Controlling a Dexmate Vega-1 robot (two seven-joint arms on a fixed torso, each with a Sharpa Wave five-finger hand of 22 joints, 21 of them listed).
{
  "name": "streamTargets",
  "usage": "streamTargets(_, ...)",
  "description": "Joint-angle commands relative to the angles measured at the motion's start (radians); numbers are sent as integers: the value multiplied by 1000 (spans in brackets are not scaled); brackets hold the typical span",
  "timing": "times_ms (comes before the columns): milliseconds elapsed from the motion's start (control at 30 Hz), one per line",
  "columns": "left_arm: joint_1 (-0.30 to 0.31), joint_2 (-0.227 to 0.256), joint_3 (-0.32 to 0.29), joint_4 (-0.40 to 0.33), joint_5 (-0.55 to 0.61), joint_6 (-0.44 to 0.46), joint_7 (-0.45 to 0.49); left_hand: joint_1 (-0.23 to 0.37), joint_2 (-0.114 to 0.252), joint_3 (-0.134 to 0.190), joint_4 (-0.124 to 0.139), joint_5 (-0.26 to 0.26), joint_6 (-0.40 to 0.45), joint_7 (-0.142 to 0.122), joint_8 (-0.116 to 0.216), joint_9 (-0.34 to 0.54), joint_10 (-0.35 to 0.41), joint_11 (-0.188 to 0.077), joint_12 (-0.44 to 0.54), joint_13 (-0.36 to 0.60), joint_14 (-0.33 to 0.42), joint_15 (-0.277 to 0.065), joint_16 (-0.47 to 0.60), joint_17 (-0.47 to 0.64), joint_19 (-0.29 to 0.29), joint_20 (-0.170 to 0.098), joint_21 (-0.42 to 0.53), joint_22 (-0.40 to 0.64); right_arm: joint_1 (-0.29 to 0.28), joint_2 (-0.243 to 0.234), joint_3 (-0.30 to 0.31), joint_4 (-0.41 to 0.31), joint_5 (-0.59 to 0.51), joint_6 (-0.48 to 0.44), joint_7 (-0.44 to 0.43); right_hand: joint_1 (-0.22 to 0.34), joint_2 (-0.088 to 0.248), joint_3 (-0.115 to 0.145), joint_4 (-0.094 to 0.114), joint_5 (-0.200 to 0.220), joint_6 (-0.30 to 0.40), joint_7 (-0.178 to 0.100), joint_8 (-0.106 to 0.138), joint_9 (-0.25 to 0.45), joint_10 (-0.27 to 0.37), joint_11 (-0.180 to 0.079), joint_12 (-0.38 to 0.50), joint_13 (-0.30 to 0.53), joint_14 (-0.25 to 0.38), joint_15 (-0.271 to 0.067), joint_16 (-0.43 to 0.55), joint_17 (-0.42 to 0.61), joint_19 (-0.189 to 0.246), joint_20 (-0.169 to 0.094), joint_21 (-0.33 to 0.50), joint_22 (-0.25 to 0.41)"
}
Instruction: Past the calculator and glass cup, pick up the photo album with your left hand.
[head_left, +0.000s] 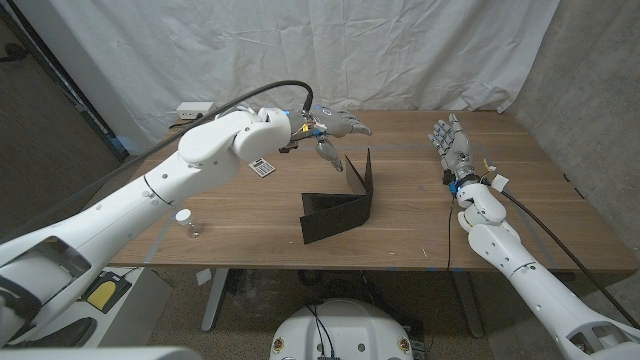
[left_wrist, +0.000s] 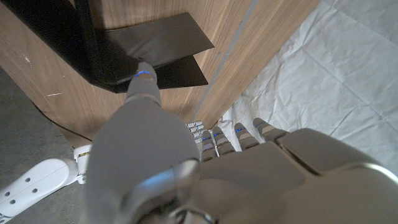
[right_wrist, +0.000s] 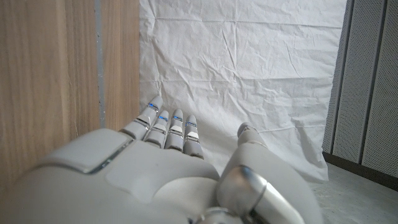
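The black photo album stands open on its edge in an L shape at the middle of the table. My left hand hovers just behind and above its far upright cover, fingers spread, thumb pointing down, holding nothing. In the left wrist view the thumb points at the album without touching it. The calculator lies under my left forearm. The glass cup stands near the front left edge. My right hand stands at the right of the table with its fingers straight, holding nothing.
A white power strip sits at the table's back left corner. A white curtain hangs behind the table. Bare wood lies between the album and my right arm.
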Motion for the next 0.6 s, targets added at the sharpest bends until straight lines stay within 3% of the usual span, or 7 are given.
streamTargets(33, 12, -4, 3, 5, 66, -44, 12, 15, -2, -8, -1, 5, -17, -3, -3, 6, -13, -4, -3, 1, -17, -94, -2, 2, -9, -85, 2, 1, 2, 6, -1, 4, 2, 2, 2, 7, -1, 2, -3, -1, 4, 3, -1, 4, 1, 3, 1, 2, 5, -2, 6, 5, 9, -23, -2, 5)
streamTargets(333, -4, -28, 16, 29, 74, -67, -18, 5, -6, -26, 7, 9, -75, -23, -11, 7, -56, 7, -5, 2, -39, -91, -1, 4, -35, -75, -3, 2, 0, 10, -3, 7, 3, 1, 0, 6, 0, 2, -3, -1, 3, 3, -1, 4, 2, 4, 2, 2, 7, 0, 6, 5, 10, -23, -4, 5)
streamTargets(600, -25, -52, 36, 56, 91, -92, -28, 7, -9, -37, 8, 14, -37, -34, 12, 7, -27, -1, 12, 2, -24, -92, 7, 3, -24, -58, 5, 2, -2, 13, -1, 6, 4, 6, -3, 6, 1, 2, -4, -1, 3, 2, -1, 4, 1, 4, 1, 2, 8, 1, 6, 5, 11, -22, -6, 5)
